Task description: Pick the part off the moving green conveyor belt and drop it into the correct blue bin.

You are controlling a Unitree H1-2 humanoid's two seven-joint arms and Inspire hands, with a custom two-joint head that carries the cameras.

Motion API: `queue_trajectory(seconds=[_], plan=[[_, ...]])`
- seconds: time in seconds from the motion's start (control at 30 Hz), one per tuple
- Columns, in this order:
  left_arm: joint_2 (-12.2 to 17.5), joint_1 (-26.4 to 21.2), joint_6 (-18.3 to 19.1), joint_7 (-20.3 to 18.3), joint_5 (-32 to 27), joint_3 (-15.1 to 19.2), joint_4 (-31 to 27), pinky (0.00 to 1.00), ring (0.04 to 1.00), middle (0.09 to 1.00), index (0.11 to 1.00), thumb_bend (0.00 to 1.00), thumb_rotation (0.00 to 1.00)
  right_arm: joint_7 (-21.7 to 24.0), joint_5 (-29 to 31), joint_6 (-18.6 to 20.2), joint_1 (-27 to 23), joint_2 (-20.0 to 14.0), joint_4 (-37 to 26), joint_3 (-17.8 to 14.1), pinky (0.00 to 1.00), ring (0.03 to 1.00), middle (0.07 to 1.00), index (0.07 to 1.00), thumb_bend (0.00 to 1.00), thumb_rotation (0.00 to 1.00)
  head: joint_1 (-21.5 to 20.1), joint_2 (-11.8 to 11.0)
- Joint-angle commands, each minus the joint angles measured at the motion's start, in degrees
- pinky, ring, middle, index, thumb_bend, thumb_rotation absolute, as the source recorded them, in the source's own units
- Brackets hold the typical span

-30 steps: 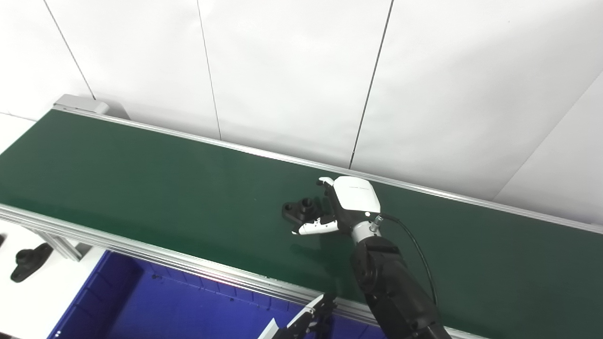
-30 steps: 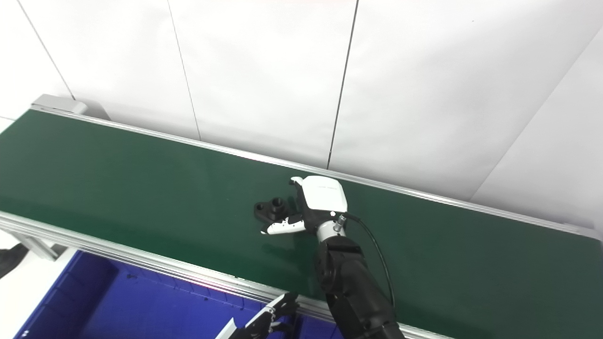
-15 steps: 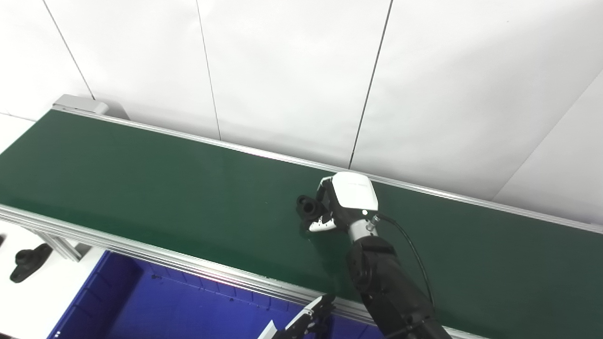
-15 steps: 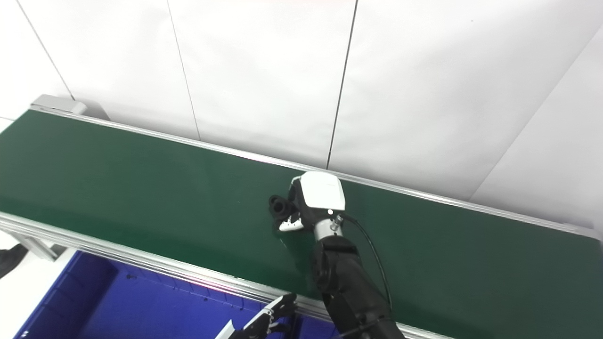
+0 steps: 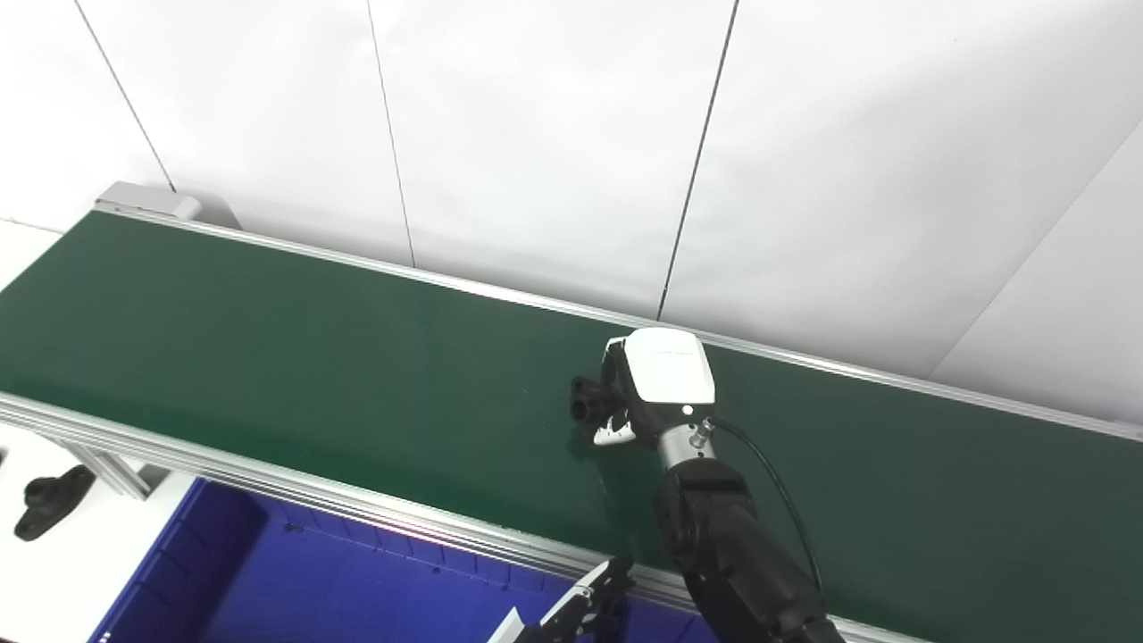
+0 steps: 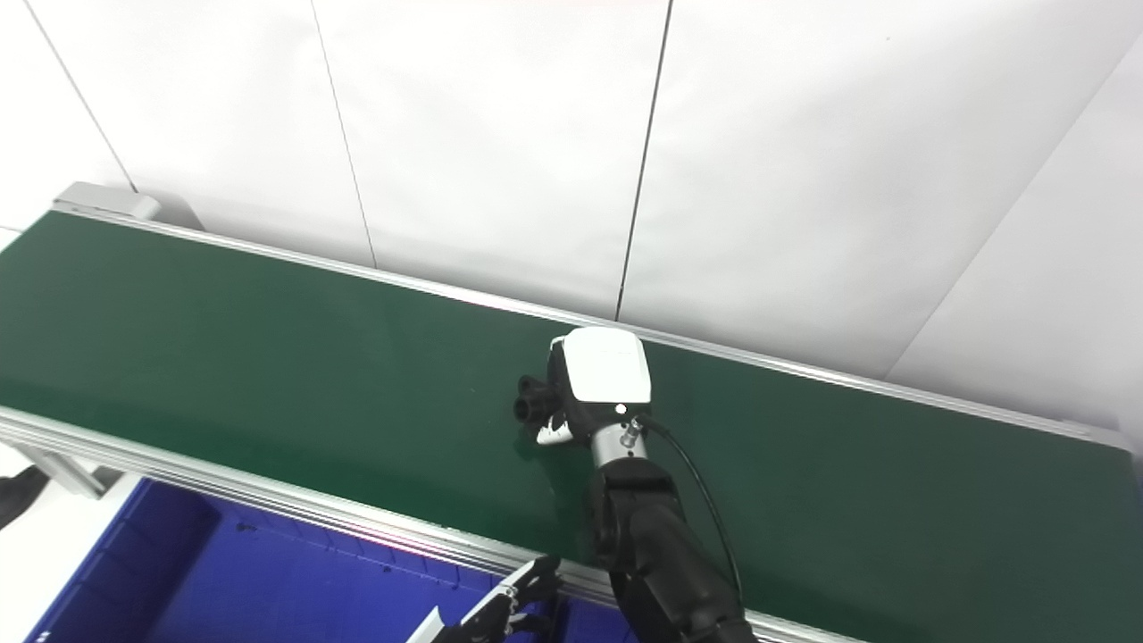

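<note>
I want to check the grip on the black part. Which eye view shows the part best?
The left eye view, slightly: the black part sticks out a little more from the right hand closed on it. In the right eye view the part shows the same way, only a bit more hidden behind the hand.

You are viewing a plain dark green conveyor belt (image 5: pixel 268 348), a black part (image 5: pixel 589 402), a white-backed right hand (image 5: pixel 656 384), a solid blue bin (image 5: pixel 295 580), and white wall panels (image 5: pixel 536 134).
</note>
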Motion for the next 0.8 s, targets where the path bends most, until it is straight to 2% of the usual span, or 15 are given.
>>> queue_trajectory(seconds=[0.0,0.2,0.3,0.53,0.77], plan=[[-0.12,0.93,0.2,-0.44,-0.55,-0.89,-2.25,0.83,0.928,0.931,0.951,0.88,0.61,2.77,0.83,-0.35,2.97,0.95,1.05,1.74,0.09,0.151,0.235,0.483,0.51,0.11,-0.16,-0.03],[0.04,0.86,0.71,-0.19,-0.11,-0.78,-2.51,0.81,0.921,0.931,0.954,0.89,0.61,-0.31,2.69,-2.27,4.97,0.41,-1.06,0.22,0.1,0.157,0.239,0.483,0.51,0.12,-0.91,0.12],[0.24,0.66,0.27,-0.25,-0.4,-0.69,-2.41,0.83,0.929,0.933,0.956,0.88,0.6,-0.21,4.21,-2.05,5.91,0.12,-3.98,-1.08,0.11,0.172,0.259,0.485,0.51,0.13,-1.99,0.45],[1.04,0.43,0.85,-0.69,-1.77,-0.11,-2.98,0.86,0.937,0.933,0.961,0.87,0.6,1.1,5.98,-0.29,8.73,-0.88,-14.75,-3.66,0.14,0.189,0.272,0.49,0.5,0.14,-5.35,1.17],[1.98,0.2,0.61,-1.22,-3.83,0.52,-3.13,0.86,0.939,0.939,0.971,0.87,0.62,2.53,5.56,-0.33,12.1,-1.55,-25.36,-5.9,0.12,0.173,0.251,0.49,0.5,0.14,-8.94,2.16]])
